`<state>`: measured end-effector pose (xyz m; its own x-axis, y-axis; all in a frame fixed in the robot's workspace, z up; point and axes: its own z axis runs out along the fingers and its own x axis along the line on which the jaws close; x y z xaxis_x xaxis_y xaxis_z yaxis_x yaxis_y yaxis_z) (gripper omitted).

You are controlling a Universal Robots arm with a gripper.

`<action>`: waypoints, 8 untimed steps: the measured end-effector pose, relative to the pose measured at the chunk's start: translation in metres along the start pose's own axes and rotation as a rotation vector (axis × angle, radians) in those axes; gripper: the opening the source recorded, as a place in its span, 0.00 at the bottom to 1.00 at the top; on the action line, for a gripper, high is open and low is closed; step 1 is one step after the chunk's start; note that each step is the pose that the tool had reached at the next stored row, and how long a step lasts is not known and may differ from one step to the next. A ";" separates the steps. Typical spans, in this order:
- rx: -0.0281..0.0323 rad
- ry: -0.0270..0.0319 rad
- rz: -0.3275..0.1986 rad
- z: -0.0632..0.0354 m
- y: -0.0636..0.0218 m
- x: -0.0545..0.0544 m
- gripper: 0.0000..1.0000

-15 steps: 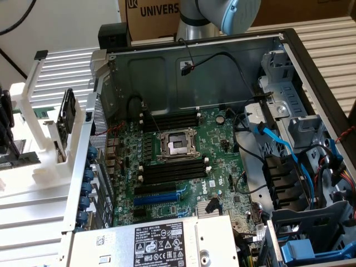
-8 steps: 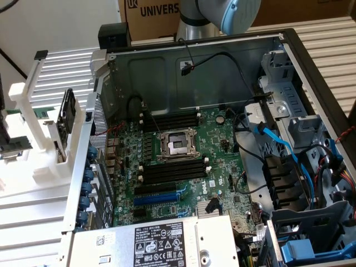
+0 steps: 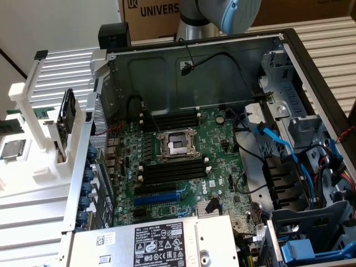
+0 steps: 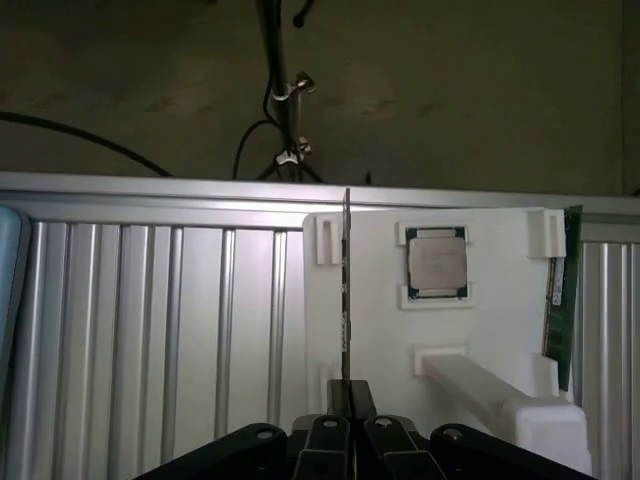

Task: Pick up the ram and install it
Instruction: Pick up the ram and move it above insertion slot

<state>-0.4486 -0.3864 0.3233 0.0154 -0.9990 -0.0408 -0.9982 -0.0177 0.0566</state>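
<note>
In the wrist view my gripper is shut on the ram, a thin dark strip seen edge-on that sticks straight out from between the fingertips. It hangs in front of the white holder on the slatted aluminium table. In the exterior view the open computer case shows the motherboard. Long black memory slots with white end clips lie above and below the processor socket. Part of my arm shows behind the case.
The white holder carries a processor chip and a second green circuit strip. A dark flat board stands on edge in it. The case has a blue expansion slot, blue cables, drive bays and a power supply.
</note>
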 end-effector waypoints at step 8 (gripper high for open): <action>-0.0017 -0.0004 0.005 -0.0368 0.0007 0.001 0.12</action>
<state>-0.4472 -0.3884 0.3600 0.0106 -0.9991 -0.0410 -0.9982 -0.0129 0.0586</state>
